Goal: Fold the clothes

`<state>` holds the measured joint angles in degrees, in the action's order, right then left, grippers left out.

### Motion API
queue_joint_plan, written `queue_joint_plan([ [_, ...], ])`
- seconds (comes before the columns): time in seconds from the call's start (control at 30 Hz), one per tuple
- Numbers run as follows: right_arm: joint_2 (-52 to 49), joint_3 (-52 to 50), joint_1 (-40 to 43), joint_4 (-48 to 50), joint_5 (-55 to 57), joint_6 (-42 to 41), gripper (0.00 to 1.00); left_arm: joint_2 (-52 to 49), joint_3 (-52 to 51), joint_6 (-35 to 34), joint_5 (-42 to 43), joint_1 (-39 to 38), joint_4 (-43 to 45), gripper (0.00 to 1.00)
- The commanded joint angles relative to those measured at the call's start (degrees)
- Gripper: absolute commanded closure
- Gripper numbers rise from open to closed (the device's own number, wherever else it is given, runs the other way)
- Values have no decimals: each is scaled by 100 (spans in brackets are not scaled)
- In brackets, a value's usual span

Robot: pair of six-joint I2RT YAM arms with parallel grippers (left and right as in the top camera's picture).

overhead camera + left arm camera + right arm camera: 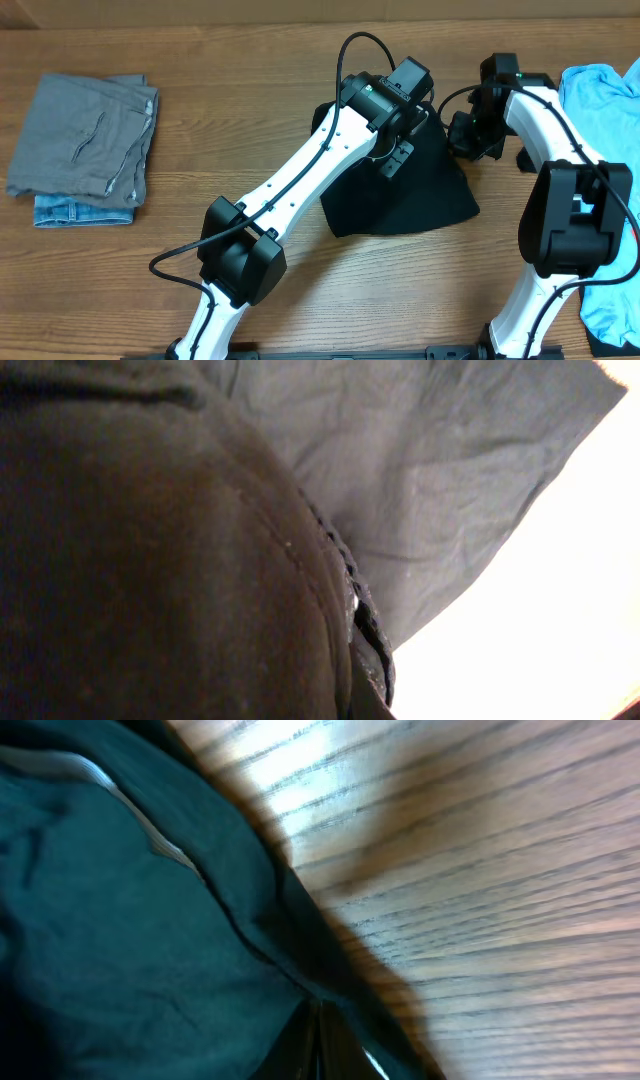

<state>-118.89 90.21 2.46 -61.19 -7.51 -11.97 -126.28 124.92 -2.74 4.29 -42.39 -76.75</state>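
1. Overhead shows you mid-fold on the black garment (420,195). It lies bunched in the middle of the counter (250,110), with both arms meeting at its upper edge.
2. Your left pincer (398,158) is closed. Its wrist view is filled with dark cloth pressed right up to the lens, so it looks clamped on the garment.
3. Your right pincer (466,135) is closed too. Its wrist view shows a seamed edge of the same cloth under the empty fingers, with bare wood beside it.
4. Judging from this, your next move is to let go with the left pincer and grip the cloth afresh. Keep the new grip level so the cloth does not twist or drag.
5. No containers are in view. A grey piece (85,135) sits folded on a denim piece (70,211) at the far left, and a light blue T-shirt (605,100) waits unfolded at the right edge.
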Motion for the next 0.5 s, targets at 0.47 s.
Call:
queue_joint_plan([
  [0.47, -17, -1276, -1139, 1117, -807, -538, 96, -7, -7, 798, -743, -20, -686, 96],
])
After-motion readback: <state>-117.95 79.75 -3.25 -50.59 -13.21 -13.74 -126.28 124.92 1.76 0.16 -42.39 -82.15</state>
